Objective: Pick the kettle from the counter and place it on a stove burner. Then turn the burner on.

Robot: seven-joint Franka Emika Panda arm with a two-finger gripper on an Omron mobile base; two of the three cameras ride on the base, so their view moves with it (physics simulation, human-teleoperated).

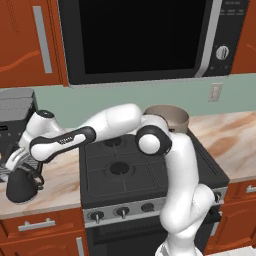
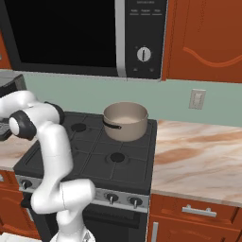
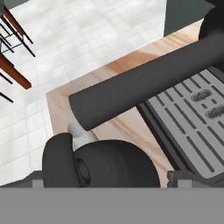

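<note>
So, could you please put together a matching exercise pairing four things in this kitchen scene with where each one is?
Things:
1. kettle
2. saucepan
3. microwave
4. gripper

Places:
A. on the back of the stove
B. on the wall above the stove
C. on the counter, left of the stove
D. right above the kettle, jaws open

Pairs: 1-C, 2-A, 3-B, 4-D

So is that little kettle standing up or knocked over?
Standing upright. The kettle sits on its wide base on the counter, narrow top up, with the open gripper at its handle.
</note>
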